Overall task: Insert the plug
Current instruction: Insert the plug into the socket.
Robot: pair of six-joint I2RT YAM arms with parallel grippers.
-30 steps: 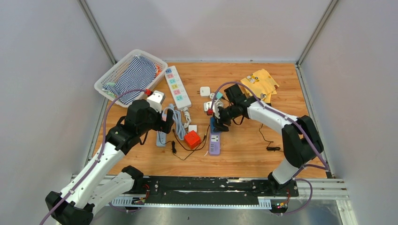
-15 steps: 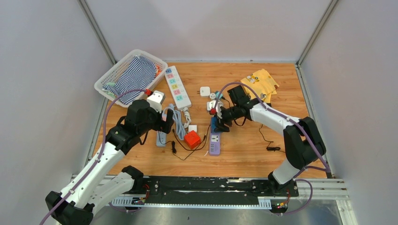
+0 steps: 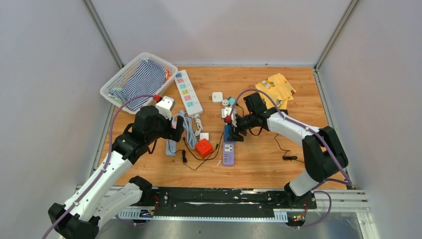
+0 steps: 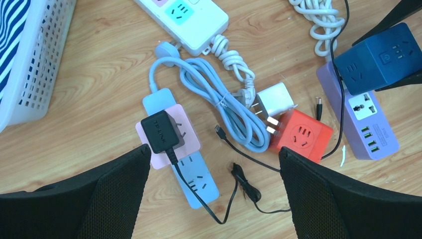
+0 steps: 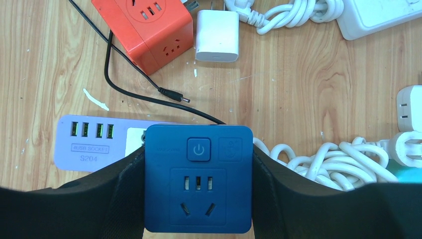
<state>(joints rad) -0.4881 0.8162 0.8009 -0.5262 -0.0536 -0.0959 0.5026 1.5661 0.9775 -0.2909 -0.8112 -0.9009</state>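
Observation:
A dark blue cube plug [image 5: 197,184] with a power button sits between the fingers of my right gripper [image 5: 197,160], which is shut on its two sides. In the top view it [image 3: 229,132] hangs over the far end of the purple power strip [image 3: 228,152], whose USB end [image 5: 94,142] shows to the left in the right wrist view. My left gripper [image 4: 214,153] is wide open and holds nothing. It hovers above a light blue strip [image 4: 199,180] with a black adapter [image 4: 159,132] plugged into a pink block.
A red socket cube [image 4: 301,134] and a white charger [image 4: 273,99] lie between the two strips, among loose black cable. A white power strip [image 3: 188,92], a basket [image 3: 116,82] of striped cloth, yellow cloth [image 3: 276,88] and a coiled white cord [image 5: 318,159] lie around.
My right arm has shifted slightly to the right with the blue cube plug still gripped. The left arm has not moved.

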